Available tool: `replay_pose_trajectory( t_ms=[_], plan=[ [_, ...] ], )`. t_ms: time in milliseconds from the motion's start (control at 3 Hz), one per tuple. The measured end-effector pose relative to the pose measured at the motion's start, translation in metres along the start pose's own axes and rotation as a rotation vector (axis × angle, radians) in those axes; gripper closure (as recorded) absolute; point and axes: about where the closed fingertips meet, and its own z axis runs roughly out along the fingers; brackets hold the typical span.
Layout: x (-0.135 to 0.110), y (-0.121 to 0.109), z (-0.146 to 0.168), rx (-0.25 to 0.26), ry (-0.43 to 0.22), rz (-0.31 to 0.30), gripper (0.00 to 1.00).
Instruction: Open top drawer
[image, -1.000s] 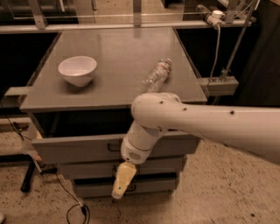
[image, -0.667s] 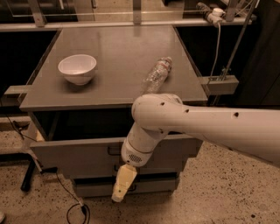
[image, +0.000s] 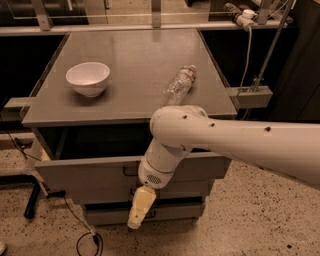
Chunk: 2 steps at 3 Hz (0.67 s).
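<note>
White robot arm's tan end effector (image: 139, 209) hangs nearest, pointing down in front of the two lower grey drawers (image: 182, 190), just under the top one's handle; can't tell how open it is, but it isn't holding anything. The wide grey top drawer (image: 85, 176) sits partway out from under the grey bench (image: 135, 60). I'd guess the pull's mostly done, so next is a bit more straight-out travel. Farther back: white bowl (image: 88, 77), clear plastic bottle (image: 180, 84).

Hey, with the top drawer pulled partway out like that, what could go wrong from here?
The gripper hangs below the top drawer, in front of the lower drawers; moving carelessly, it might knock their handles. The bottle lies on its side on the tabletop; a jolt could roll it off.
</note>
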Motion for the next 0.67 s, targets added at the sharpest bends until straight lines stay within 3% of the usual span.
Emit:
replay_pose_trajectory(
  t_ms=[667],
  plan=[
    [-0.003,0.0083,0.0069,-0.034,0.011,0.008,0.0]
  ],
)
